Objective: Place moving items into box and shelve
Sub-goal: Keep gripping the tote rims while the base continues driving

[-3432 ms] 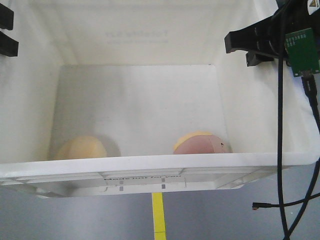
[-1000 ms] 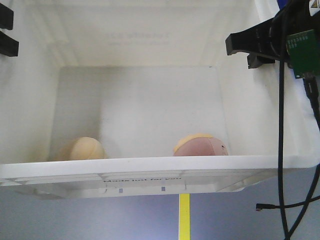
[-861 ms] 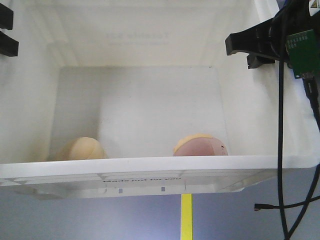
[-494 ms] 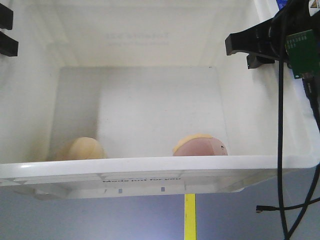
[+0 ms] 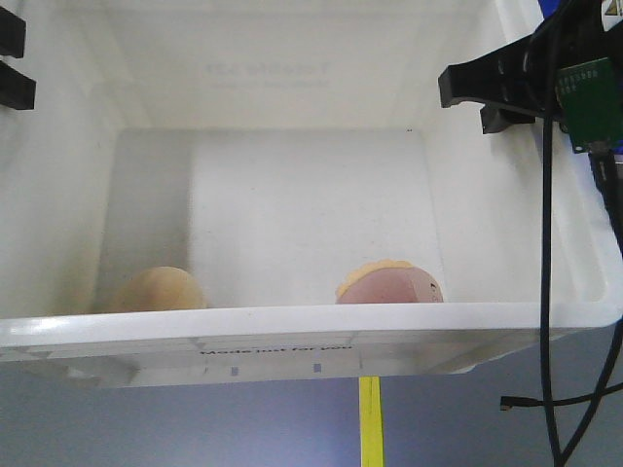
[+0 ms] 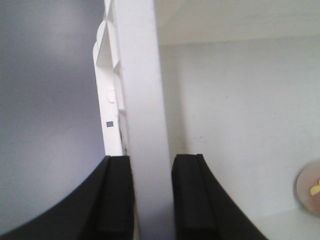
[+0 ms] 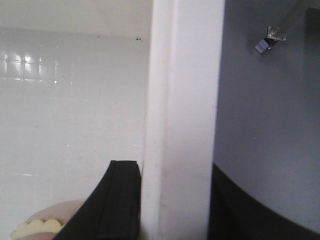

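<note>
The box (image 5: 311,326), a large white tote, fills the front view, held off the floor. Inside it by the near wall lie the moving items: a cream bun-like lump (image 5: 156,290) on the left and a pinkish-brown ball (image 5: 389,284) with a yellow rim on the right. My left gripper (image 5: 10,63) is shut on the box's left wall (image 6: 140,100), one black finger (image 6: 115,195) outside and one inside. My right gripper (image 5: 492,102) is shut on the right wall (image 7: 185,100) in the same way. The ball (image 7: 45,225) shows beside its inner finger (image 7: 122,200).
Under the box lies grey floor with a yellow line (image 5: 368,423). Black cables (image 5: 545,292) and a green circuit board (image 5: 584,97) hang by the right arm. Something blue (image 5: 560,8) peeks in at the top right corner.
The yellow floor line has slid rightward under the box, so the box and arms have moved relative to the floor. Both grips are unchanged. The cream lump shifted slightly.
</note>
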